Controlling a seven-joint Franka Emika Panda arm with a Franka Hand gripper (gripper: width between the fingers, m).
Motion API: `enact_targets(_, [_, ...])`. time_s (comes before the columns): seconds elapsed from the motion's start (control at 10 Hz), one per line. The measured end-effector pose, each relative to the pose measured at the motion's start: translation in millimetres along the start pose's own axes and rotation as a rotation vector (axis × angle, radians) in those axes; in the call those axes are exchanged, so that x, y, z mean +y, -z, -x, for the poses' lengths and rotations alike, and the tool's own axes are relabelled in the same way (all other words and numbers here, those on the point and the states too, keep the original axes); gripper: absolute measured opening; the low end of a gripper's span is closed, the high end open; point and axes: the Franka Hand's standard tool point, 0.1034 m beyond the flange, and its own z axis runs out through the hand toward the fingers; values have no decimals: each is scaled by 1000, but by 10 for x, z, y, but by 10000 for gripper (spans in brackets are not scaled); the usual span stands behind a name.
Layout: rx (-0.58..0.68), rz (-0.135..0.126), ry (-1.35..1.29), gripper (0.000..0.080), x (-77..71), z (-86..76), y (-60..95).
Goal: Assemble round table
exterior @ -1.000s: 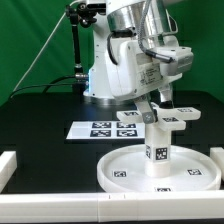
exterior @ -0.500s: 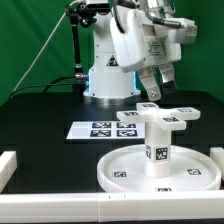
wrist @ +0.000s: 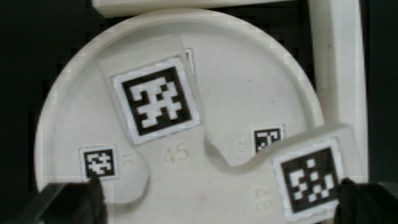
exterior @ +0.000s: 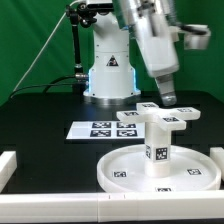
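On the disc [exterior: 160, 168], leg [exterior: 158, 143] and foot [exterior: 160, 113] stood stacked; your end effector [exterior: 166, 98] hung empty, fully open. Check the foot's seating next.

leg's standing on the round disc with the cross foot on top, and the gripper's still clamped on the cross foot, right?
Not clamped. The exterior view shows the gripper lifted clear above the cross foot, touching nothing. The rest holds: the leg stands upright on the round disc with the cross foot on top.
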Motion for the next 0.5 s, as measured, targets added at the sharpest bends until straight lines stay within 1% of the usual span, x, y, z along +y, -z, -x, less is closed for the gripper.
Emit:
enact_targets(0.1, [-12,13,108,649,-15,29,-5])
enact_targets(0.5, [-14,13,370,649,-7,23,-18])
